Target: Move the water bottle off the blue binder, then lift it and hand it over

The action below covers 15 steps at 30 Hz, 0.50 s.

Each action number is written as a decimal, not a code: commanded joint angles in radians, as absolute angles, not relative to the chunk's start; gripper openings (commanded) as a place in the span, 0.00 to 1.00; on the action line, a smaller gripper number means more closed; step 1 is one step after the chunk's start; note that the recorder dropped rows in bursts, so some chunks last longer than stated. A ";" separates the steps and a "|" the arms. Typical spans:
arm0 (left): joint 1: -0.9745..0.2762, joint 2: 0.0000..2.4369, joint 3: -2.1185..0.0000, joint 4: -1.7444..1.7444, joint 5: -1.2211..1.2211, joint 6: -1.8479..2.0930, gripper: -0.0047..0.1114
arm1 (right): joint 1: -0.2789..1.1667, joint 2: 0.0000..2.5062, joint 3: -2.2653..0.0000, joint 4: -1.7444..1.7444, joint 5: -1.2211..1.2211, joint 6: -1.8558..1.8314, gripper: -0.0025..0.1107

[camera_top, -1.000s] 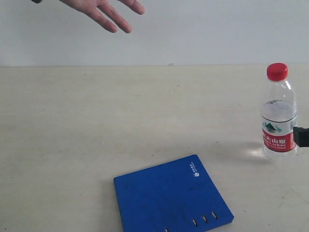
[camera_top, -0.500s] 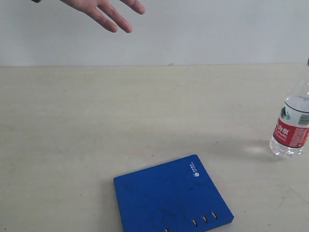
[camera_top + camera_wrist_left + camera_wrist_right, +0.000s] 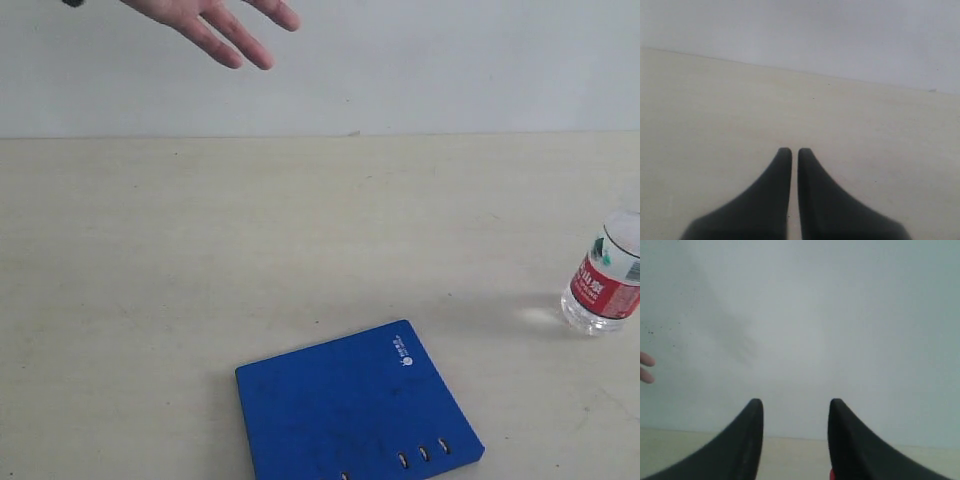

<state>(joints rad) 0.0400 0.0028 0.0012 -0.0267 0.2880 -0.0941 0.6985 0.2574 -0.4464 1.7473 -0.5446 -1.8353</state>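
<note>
- We see the water bottle (image 3: 600, 295) at far R edge of ext. view, base on the table (image 3: 200, 250), off the blue binder (image 3: 350, 410) & well apart from it.
- Its long axis is tilted: top leans up & to the R, neck & cap cut off by the frame edge; red label faces us.
- R gripper (image 3: 795, 405): jaws apart, nothing btwn the tips, only wall (image 3: 815, 315) behind; a red sliver (image 3: 831, 474) low by one finger, we can't tell what it is.
- R gripper isn't in ext. view, so we can't place bottle vs. it.
- L gripper (image 3: 791, 152): jaws shut, holding nothing, over the table.
- Top L of ext. view: a person's hand (image 3: 215, 25), fingers spread, well apart from bottle.
</note>
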 commanded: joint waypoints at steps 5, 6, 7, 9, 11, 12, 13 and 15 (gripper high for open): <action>0.037 0.000 0.000 -0.034 0.283 -0.103 0.08 | 0.698 0.253 -0.336 1.744 0.000 -1.535 0.04; 0.037 0.000 0.000 -0.034 0.283 -0.103 0.08 | 0.698 0.253 -0.324 1.744 0.057 -1.506 0.04; 0.037 0.000 0.000 -0.034 0.283 -0.103 0.08 | 0.698 0.253 -0.314 1.744 0.105 -1.486 0.04; 0.037 0.000 0.000 -0.034 0.283 -0.103 0.08 | 0.698 0.253 -0.281 1.744 0.221 -1.454 0.04; 0.037 0.000 0.000 -0.034 0.283 -0.103 0.08 | 0.698 0.255 -0.236 1.744 0.332 -1.403 0.04; 0.037 0.000 0.000 -0.034 0.283 -0.103 0.08 | 0.698 0.260 -0.213 1.727 0.379 -1.352 0.04; 0.037 0.000 0.000 -0.034 0.283 -0.103 0.08 | 0.698 0.265 -0.195 1.667 0.408 -1.290 0.04; 0.037 0.000 0.000 -0.034 0.283 -0.103 0.08 | 0.698 0.285 -0.157 1.489 0.459 -1.140 0.04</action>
